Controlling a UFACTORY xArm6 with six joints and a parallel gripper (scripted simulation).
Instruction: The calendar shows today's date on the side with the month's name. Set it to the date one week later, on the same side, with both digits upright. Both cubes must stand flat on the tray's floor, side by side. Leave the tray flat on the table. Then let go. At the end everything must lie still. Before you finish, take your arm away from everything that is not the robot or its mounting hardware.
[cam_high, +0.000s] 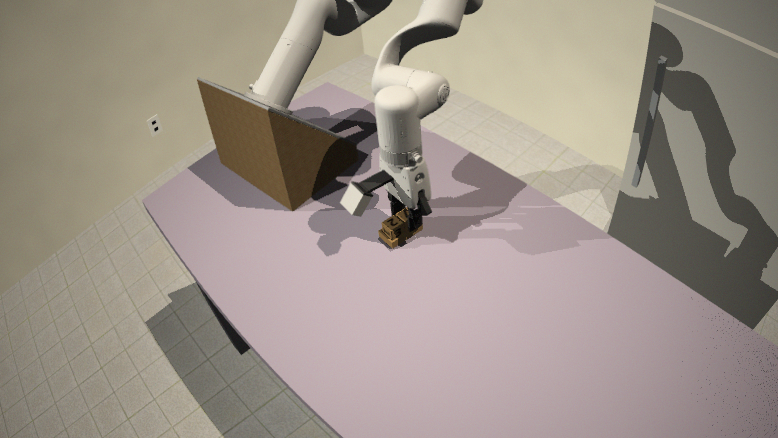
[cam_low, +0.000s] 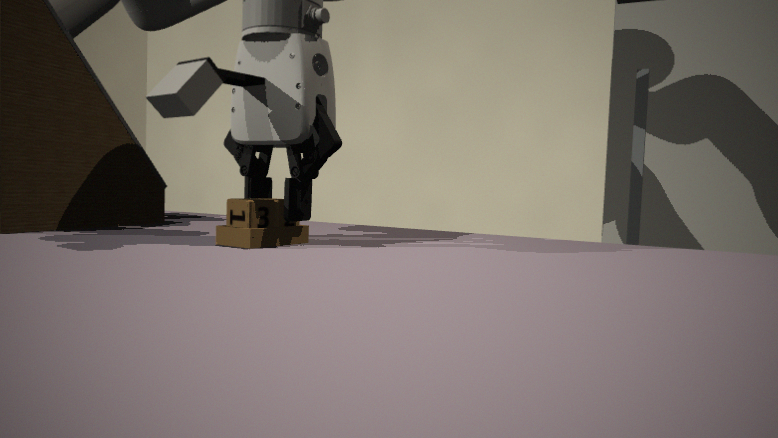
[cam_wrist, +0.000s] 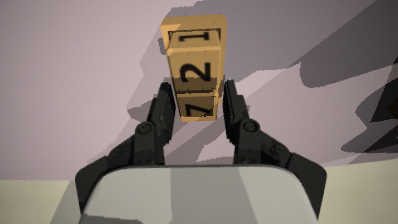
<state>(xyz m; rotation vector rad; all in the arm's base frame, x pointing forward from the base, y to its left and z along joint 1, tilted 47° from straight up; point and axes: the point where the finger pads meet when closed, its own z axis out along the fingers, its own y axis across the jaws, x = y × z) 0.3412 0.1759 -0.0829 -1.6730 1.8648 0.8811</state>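
Note:
The wooden tray (cam_high: 388, 243) (cam_low: 233, 237) (cam_wrist: 215, 20) lies flat on the table. Two wooden cubes stand in it side by side. The near cube (cam_low: 254, 204) (cam_wrist: 210, 75) shows an upright 3 and a sideways 1 in the exterior view, and a 2 on top. The far cube (cam_low: 279, 211) (cam_wrist: 186, 100) has a 7 on top; a finger mostly covers the 2 on its side. My gripper (cam_low: 278, 206) (cam_wrist: 198, 93) is open, its fingers on either side of the far cube, with a visible gap in the wrist view. The month's name is not readable.
A brown wedge-shaped base (cam_high: 247, 146) (cam_low: 65, 157) carries the arm, at the left of the cubes. A white box (cam_high: 356, 199) (cam_low: 185, 89) sticks out from the side of the gripper on a dark bracket. The pink table's (cam_high: 413, 326) edges lie well away from the tray.

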